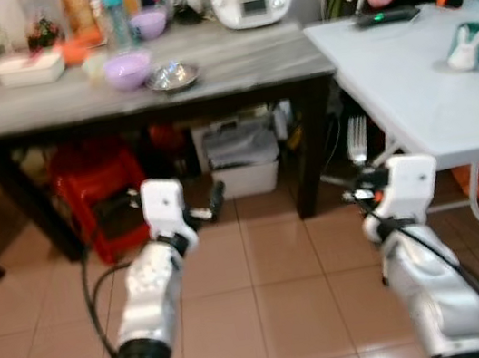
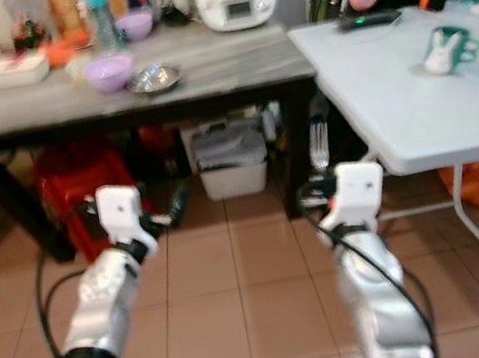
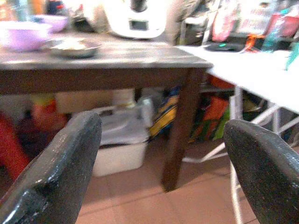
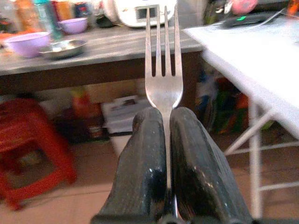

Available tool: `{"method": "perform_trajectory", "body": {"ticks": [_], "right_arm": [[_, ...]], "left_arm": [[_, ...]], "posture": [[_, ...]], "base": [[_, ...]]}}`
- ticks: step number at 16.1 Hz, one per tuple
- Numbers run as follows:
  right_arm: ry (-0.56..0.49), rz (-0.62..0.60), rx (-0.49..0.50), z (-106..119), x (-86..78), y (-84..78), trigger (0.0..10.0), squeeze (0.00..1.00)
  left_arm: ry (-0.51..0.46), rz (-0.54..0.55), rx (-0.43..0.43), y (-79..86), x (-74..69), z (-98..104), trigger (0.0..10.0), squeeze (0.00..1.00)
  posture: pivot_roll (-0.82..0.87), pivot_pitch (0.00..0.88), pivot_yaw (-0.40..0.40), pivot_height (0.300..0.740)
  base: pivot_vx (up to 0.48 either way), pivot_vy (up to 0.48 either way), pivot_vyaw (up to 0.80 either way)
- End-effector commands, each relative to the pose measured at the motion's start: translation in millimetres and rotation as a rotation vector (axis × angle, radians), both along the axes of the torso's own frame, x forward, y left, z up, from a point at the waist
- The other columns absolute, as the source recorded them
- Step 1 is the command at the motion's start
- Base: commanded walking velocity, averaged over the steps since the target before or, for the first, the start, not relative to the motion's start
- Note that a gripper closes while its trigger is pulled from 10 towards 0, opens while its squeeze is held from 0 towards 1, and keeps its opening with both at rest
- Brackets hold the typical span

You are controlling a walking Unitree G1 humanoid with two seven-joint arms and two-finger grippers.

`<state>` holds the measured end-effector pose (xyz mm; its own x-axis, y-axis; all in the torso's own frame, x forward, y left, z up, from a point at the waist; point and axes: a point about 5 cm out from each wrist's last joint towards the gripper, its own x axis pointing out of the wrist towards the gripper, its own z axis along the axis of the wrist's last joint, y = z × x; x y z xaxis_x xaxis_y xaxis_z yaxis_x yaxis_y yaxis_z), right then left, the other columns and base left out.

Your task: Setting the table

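While the left gripper (image 3: 163,154) hangs with its jaws spread wide and empty, left of the dark surface's (image 1: 229,61) front leg and over the tiled floor (image 1: 265,276), the right gripper (image 4: 166,140) sits right of that leg, jaws clenched on a fork (image 4: 163,70). The fork stands tines up, just left of the white surface, where a green mug (image 1: 473,45) stands.

You see the fork (image 4: 163,70) handle hidden between the right gripper (image 4: 167,140) fingers; bottles (image 1: 104,4) on the dark table (image 1: 230,66) blur, cut off above.
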<state>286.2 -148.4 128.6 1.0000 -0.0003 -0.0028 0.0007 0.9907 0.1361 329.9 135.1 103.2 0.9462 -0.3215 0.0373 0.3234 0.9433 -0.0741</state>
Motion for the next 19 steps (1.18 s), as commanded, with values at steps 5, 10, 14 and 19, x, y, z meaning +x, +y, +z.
{"method": "perform_trajectory", "body": {"ticks": [5, 10, 14, 19], "right_arm": [[-0.044, 0.02, -0.004, 9.0, 0.2, -0.4, 10.0, 0.0], [-0.043, 0.023, -0.001, 9.1, 0.4, -0.6, 10.0, 0.0], [-0.042, 0.022, -0.002, 8.8, 0.0, -0.9, 10.0, 0.0], [-0.045, 0.028, -0.006, 8.8, 0.0, 0.5, 10.0, 0.0]], "left_arm": [[-0.005, -0.006, 0.011, 2.8, 1.1, 1.7, 10.0, 0.0], [-0.009, -0.018, 0.005, 0.4, 0.5, 2.1, 10.0, 0.0], [-0.01, -0.025, 0.004, -0.8, 0.8, 2.4, 10.0, 0.0], [-0.01, -0.03, 0.006, -1.9, 0.8, 2.5, 10.0, 0.0]], "posture": [[-0.13, 0.0, 0.01, 0.74], [-0.13, 0.0, 0.008, 0.74], [-0.13, 0.0, 0.008, 0.74], [-0.13, 0.0, 0.008, 0.74]], "base": [[0.196, 0.0, 0.3], [0.4, 0.0, 0.0], [0.402, 0.0, 0.0], [0.401, 0.0, 0.08]]}}
